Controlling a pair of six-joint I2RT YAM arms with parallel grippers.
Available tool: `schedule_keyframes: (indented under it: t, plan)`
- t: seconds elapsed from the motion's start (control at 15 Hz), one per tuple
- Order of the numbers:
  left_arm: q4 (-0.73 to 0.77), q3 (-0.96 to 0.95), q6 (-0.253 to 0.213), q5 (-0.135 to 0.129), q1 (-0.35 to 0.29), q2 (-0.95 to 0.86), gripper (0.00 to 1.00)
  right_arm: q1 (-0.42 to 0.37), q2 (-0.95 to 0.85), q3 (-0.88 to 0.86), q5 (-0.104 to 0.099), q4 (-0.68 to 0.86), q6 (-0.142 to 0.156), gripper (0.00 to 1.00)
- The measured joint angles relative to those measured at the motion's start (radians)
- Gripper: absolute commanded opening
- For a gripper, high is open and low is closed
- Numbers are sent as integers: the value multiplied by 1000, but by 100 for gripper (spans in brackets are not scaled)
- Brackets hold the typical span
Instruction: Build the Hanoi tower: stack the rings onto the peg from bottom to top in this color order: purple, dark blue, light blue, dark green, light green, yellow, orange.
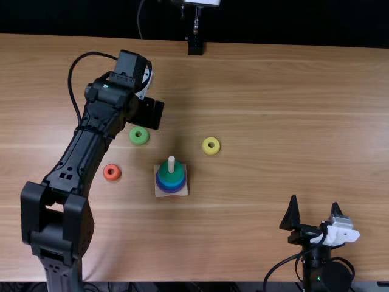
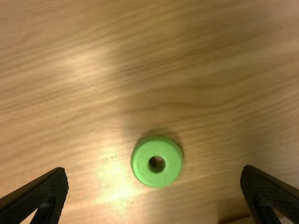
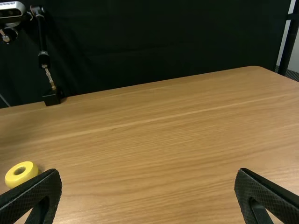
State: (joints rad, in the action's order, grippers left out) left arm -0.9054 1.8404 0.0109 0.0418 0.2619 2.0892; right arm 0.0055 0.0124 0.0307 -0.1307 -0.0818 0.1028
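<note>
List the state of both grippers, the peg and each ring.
Left gripper, open, empty
Right gripper, open, empty
Peg, upright, tip bare
Purple ring, on peg, lowest
Blue layer, on peg, mid-stack
Dark green ring, on peg, topmost
Light green ring, loose, flat
Yellow ring, loose, flat
Orange ring, loose, flat

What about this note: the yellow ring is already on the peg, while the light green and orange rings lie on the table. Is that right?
Not quite: the top view shows the yellow ring lying on the table, away from the peg. The light green ring and orange ring do lie on the table.
</note>
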Motion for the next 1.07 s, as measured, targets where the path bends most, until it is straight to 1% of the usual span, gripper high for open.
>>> schedule_keyframes:
  t: [0.13,0.27,0.47,0.87,1.07]
  plan:
    - [4,-36,-41,4,0,13,100,0,0,0,0,0,0,100]
    - [3,-50,-60,4,0,31,100,0,0,0,0,-1,0,100]
    - [3,-50,-67,4,0,88,100,0,0,0,0,-1,0,100]
    - [3,-50,-68,3,0,112,100,0,0,0,0,0,0,100]
    - [3,-50,-67,3,0,162,100,0,0,0,1,-1,0,100]
